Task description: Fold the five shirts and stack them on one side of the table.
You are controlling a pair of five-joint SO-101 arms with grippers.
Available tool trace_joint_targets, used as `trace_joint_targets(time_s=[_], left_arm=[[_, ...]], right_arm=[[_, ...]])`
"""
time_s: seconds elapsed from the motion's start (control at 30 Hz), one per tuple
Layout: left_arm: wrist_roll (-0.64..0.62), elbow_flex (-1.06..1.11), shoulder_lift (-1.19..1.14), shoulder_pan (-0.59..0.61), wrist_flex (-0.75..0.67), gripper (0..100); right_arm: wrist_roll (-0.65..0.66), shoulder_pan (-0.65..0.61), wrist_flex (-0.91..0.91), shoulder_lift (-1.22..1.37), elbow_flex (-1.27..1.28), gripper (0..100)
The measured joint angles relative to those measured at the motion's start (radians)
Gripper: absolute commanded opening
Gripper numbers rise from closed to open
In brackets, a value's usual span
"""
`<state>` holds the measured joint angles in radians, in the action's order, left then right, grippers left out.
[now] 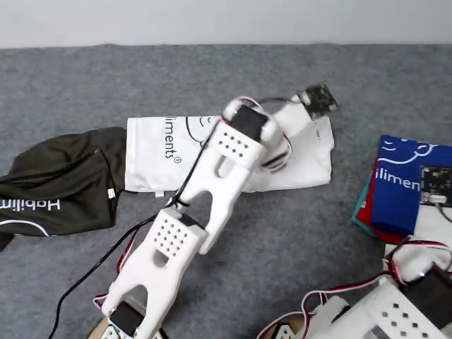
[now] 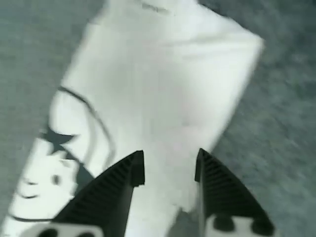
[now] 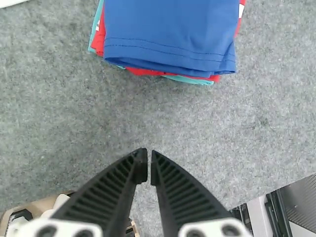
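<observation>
White shirt (image 2: 163, 84) is lying partly folded mid-table, right under the left gripper (image 2: 168, 165). Its jaws are standing parted just above the cloth, gripping nothing. Right gripper (image 3: 149, 165) is hanging over bare grey table (image 3: 59, 108) at near right, jaws almost together, empty. Beyond it, a folded stack is sitting at the right edge: blue shirt (image 3: 170, 29) on top, red shirt (image 3: 163, 73) and teal shirt (image 3: 195, 80) beneath. Dark shirt (image 1: 63, 180) is lying crumpled at the left edge.
</observation>
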<state>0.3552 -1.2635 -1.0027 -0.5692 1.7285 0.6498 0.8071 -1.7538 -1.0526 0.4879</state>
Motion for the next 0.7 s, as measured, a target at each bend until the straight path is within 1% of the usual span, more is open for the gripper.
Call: trace_joint_targets(time_s=[0.17,0.27,0.5,0.7], left_arm=[[0.000,0.242,0.063,0.002,0.000,10],[0.025,0.327,0.063,0.026,0.000,9],[0.032,0.334,-0.021,0.117,-0.087,9],[0.035,0.258,-0.069,0.118,-0.068,9]], right_arm=[[0.000,0.000,0.000,0.000,0.000,2.5],[0.000,0.000,0.000,0.000,0.000,2.5],[0.000,0.000,0.000,-0.005,0.026,2.5],[0.000,0.000,0.006,-0.002,0.089,2.5]])
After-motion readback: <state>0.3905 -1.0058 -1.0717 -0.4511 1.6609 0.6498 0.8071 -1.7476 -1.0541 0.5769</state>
